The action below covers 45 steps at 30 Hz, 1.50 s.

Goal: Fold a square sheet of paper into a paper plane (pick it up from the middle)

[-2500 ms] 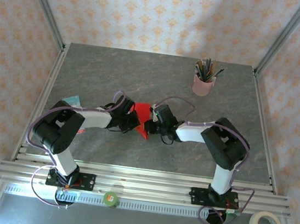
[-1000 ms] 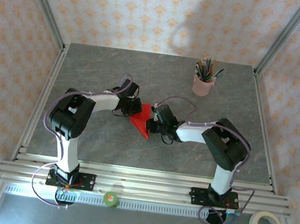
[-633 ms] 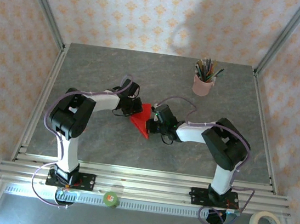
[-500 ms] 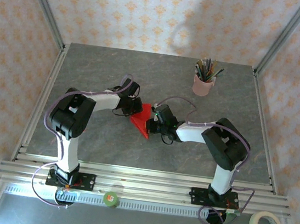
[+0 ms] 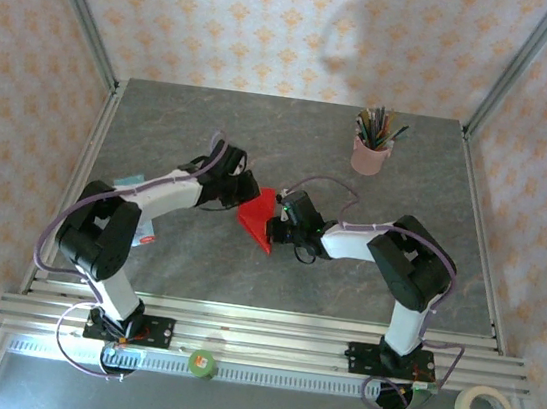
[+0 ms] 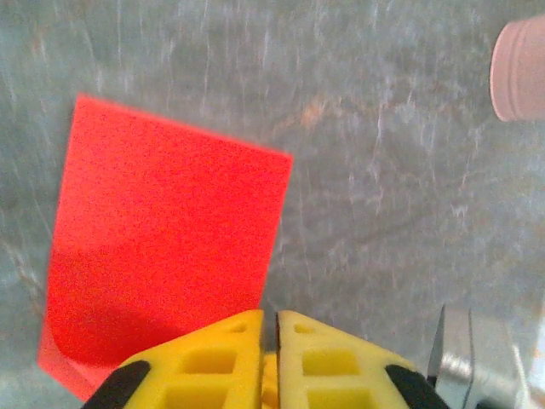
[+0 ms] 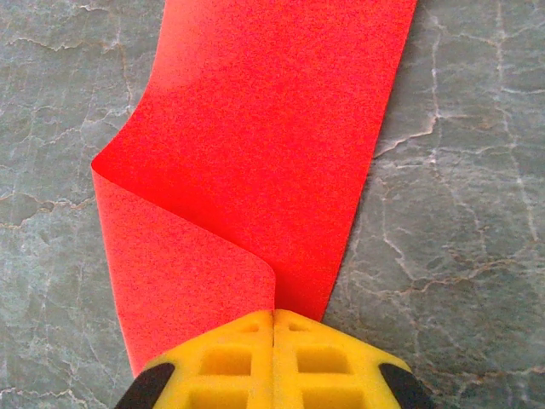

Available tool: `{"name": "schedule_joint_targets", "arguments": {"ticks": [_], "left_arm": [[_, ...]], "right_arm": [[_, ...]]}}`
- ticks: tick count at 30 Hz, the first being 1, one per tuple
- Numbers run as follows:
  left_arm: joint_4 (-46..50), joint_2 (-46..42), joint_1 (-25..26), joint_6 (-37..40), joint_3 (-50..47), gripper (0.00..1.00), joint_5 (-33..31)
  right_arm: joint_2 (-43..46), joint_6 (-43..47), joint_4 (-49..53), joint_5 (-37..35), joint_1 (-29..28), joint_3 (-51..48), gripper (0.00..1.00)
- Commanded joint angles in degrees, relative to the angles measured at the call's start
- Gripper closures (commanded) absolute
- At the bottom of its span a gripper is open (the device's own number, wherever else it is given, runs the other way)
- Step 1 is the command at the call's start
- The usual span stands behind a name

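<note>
A red sheet of paper [image 5: 256,218], partly folded over, lies mid-frame on the grey desk [image 5: 182,132]. The right tool [image 7: 273,315], fingers pressed together, pinches its curled fold. The left tool [image 6: 269,317], nearly closed, hovers above the sheet's upper-left edge.

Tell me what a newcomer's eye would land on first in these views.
The bright red sheet of thin paper, partly folded over itself, lies in the middle of the grey stone-look table. The right arm's yellow fingers are shut on its edge, and the left arm's yellow fingers hover nearly closed above its opposite side. A pink pencil cup stands toward the far right.
</note>
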<state>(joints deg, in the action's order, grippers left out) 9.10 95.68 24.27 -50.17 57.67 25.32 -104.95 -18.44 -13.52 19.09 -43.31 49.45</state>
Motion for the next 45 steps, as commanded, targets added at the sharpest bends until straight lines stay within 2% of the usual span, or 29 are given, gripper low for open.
{"name": "schedule_joint_targets", "arguments": {"ticks": [1, 11, 41, 45], "left_arm": [[-2.1, -0.6, 1.7, -3.7, -3.9, 0.91, 3.3], [-5.4, 1.2, 3.7, -5.6, -8.1, 0.96, 5.1], [-4.3, 4.0, 3.8, -5.2, -11.2, 0.96, -1.2], [-4.4, 4.7, 3.8, -5.5, -11.6, 0.97, -1.6]], "right_arm": [[-2.1, -0.6, 2.5, -0.8, 0.2, -1.0, 0.98], [-2.3, -0.6, 2.6, -1.0, 0.2, -1.1, 0.98], [-2.5, -0.5, 3.6, -1.2, 0.2, -0.4, 0.98], [-1.9, -0.6, 3.8, -0.7, 0.2, 0.0, 0.95]]}}
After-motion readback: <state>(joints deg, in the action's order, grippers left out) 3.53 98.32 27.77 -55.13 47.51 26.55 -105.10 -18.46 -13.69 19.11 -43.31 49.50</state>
